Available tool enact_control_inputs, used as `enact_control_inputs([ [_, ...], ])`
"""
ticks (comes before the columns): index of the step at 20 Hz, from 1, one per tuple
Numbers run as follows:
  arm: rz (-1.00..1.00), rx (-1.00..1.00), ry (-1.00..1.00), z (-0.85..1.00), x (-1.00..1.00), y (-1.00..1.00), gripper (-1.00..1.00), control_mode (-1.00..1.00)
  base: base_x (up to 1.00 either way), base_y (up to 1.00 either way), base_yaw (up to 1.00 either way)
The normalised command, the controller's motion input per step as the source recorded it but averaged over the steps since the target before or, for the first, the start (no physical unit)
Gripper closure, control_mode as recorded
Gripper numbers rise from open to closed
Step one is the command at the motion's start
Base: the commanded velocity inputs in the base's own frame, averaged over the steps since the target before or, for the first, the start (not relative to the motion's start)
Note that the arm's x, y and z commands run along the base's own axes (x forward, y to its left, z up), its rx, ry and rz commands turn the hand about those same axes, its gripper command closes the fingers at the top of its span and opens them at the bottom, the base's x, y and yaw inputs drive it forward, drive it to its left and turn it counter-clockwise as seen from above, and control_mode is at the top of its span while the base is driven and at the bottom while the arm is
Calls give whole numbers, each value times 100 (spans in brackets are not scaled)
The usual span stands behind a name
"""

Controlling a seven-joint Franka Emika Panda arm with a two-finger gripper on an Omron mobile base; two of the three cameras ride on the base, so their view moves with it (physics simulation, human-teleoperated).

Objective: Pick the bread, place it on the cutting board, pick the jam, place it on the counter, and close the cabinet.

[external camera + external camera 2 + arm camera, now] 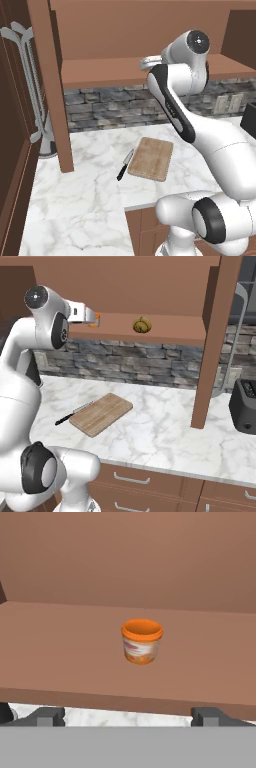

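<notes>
The cabinet [102, 72] stands open, its door [214, 341] swung out edge-on. On its shelf sit the orange jam [142, 641] and, further right, the knobbly bread [142, 325]. My gripper [130, 717] is open at the shelf's front edge, level with the jam [97, 319], which stands a short way ahead of the fingertips and touches neither. Seen from the left base, the gripper [150, 63] points into the cabinet. Below, the cutting board [151, 158] [101, 413] lies bare on the marble counter [85, 195].
A black-handled knife [125, 165] [72, 413] lies beside the board's left edge. A dark toaster [245, 406] stands at the counter's right. The open door [50, 85] hangs over the counter, and a tall dark cupboard [15, 125] stands at the far left.
</notes>
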Motion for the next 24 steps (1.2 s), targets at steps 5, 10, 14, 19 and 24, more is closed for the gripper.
enact_control_inputs([
  [5,0,0,0,-5,34,-2,-100,-100,0,0,0],
  [10,0,0,0,0,34,-15,-100,-100,0,0,0],
  [14,0,0,0,-5,34,-19,-100,-100,0,0,0],
  [19,0,0,0,-9,17,-5,-100,-100,0,0,0],
  [24,0,0,0,-8,8,0,-100,-100,0,0,0],
])
